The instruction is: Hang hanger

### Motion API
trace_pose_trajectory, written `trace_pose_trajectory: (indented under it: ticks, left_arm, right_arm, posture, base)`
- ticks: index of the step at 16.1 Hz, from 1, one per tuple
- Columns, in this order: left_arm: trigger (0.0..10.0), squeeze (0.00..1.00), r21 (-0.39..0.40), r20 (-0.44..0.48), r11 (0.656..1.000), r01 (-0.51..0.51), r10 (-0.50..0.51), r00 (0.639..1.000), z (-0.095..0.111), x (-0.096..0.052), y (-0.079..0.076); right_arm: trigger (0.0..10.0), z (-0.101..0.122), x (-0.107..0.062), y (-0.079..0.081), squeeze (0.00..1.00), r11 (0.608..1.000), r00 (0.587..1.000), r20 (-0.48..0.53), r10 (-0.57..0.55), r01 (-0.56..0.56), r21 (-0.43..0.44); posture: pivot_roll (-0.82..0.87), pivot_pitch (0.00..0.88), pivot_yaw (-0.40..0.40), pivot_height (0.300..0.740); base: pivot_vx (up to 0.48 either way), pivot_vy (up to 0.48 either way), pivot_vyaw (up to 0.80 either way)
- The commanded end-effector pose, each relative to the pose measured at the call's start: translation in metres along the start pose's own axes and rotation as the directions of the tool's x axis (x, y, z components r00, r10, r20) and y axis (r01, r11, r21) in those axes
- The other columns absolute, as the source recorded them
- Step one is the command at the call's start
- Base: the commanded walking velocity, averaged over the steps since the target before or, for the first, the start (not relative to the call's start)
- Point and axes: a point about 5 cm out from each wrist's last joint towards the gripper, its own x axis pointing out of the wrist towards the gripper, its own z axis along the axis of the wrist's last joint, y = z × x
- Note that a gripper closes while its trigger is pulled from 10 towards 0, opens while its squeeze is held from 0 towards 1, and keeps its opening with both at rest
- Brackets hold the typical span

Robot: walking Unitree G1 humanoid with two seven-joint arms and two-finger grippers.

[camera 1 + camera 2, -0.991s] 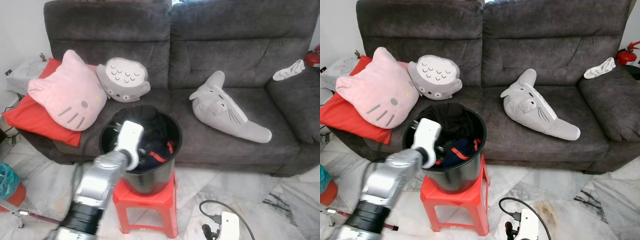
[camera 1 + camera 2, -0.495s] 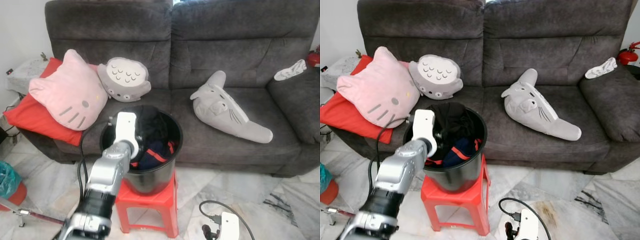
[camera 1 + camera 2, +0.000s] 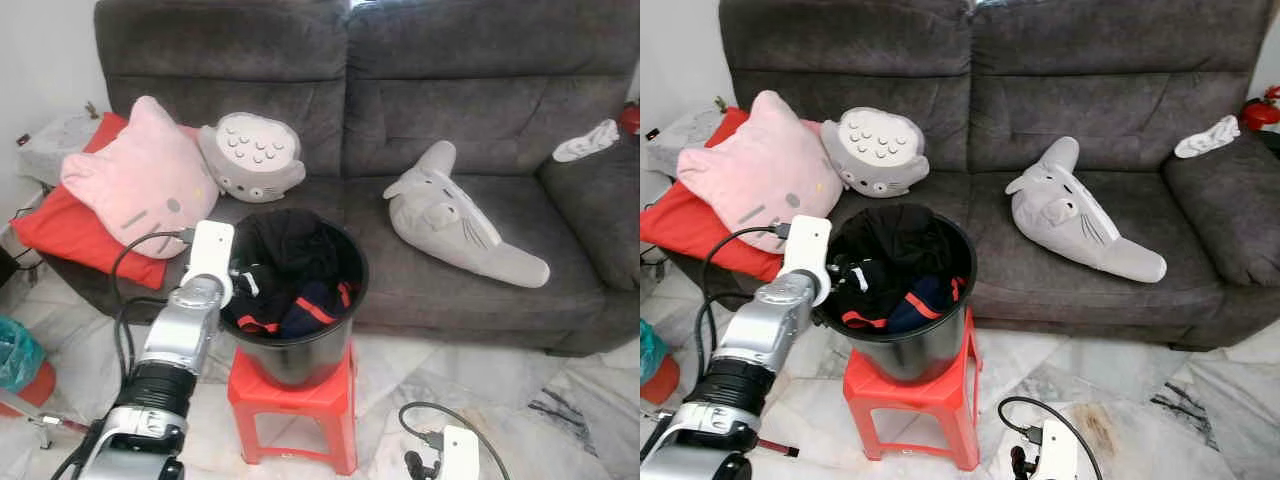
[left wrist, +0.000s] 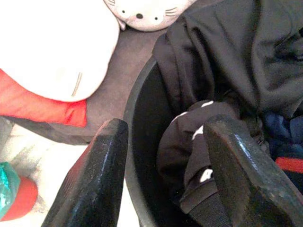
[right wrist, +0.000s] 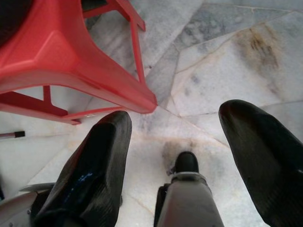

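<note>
Laundry bucket (image 3: 300, 345), left end effector (image 4: 163, 179) astride rim.

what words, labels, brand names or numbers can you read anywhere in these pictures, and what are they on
None can be read.
The pink cat-face cushion and the grey round owl-like cushion carry stitched face marks, no letters.
The dark clothes in the black round bucket show white patches too small to read, seen past the open left gripper.
The red plastic stool bears no visible label.
</note>
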Motion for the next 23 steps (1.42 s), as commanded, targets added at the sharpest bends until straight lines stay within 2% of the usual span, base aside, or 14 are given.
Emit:
trace_pose_trajectory:
  ticks: [1, 5, 8, 9, 11, 13, 20, 23]
  left_arm:
    - [10.0, 1.0, -0.017, -0.023, 1.0, 0.005, -0.006, 1.0, -0.007, -0.002, 0.008]
    - [10.0, 1.0, -0.039, -0.05, 0.999, 0.018, -0.02, 0.999, -0.012, -0.006, 0.014]
    - [10.0, 1.0, -0.038, -0.057, 0.998, 0.048, -0.051, 0.997, -0.012, -0.008, 0.012]
    - [10.0, 0.89, -0.039, -0.059, 0.997, 0.067, -0.07, 0.996, -0.013, -0.009, 0.011]
    - [10.0, 0.0, -0.025, -0.067, 0.993, 0.115, -0.116, 0.991, -0.013, -0.011, 0.004]
    - [10.0, 0.0, -0.013, -0.1, 0.987, 0.163, -0.164, 0.981, -0.02, -0.013, -0.004]
    - [10.0, 0.0, -0.023, -0.131, 0.979, 0.201, -0.202, 0.97, -0.026, -0.015, -0.012]
    - [10.0, 0.0, -0.01, -0.167, 0.968, 0.251, -0.249, 0.954, -0.033, -0.018, -0.02]
  right_arm:
    - [10.0, -0.004, -0.001, 0.001, 0.0, 1.0, 1.0, -0.018, 0.005, -0.005, -0.006]
    - [10.0, -0.004, -0.001, 0.0, 0.0, 1.0, 1.0, -0.021, 0.005, -0.006, -0.011]
    - [10.0, -0.004, -0.001, 0.001, 0.0, 1.0, 1.0, -0.022, 0.005, -0.005, -0.013]
    - [10.0, -0.005, -0.001, 0.001, 0.0, 1.0, 1.0, -0.024, 0.005, -0.006, -0.014]
    - [10.0, -0.005, -0.001, 0.001, 0.0, 1.0, 1.0, -0.026, 0.006, -0.007, -0.017]
    - [10.0, -0.007, -0.001, 0.001, 0.0, 1.0, 1.0, -0.03, 0.008, -0.008, -0.021]
    - [10.0, -0.009, -0.002, 0.002, 0.0, 1.0, 0.999, -0.037, 0.012, -0.013, -0.026]
    - [10.0, -0.009, -0.002, 0.003, 0.0, 1.0, 0.999, -0.036, 0.012, -0.013, -0.025]
  posture:
    - [0.02, 0.0, 0.058, 0.74]
    - [0.02, 0.0, 0.055, 0.74]
    - [0.02, 0.0, 0.056, 0.74]
    - [0.02, 0.0, 0.057, 0.74]
    - [0.02, 0.0, 0.058, 0.74]
    - [0.02, 0.0, 0.063, 0.74]
    - [0.02, 0.0, 0.064, 0.74]
    - [0.02, 0.0, 0.064, 0.74]
  base:
    - [0.0, 0.0, 0.0]
    - [0.0, 0.0, 0.0]
    - [0.0, 0.0, 0.0]
    - [0.0, 0.0, 0.0]
    - [0.0, 0.0, 0.0]
    - [0.0, 0.0, 0.0]
    - [0.0, 0.0, 0.0]
    - [0.0, 0.0, 0.0]
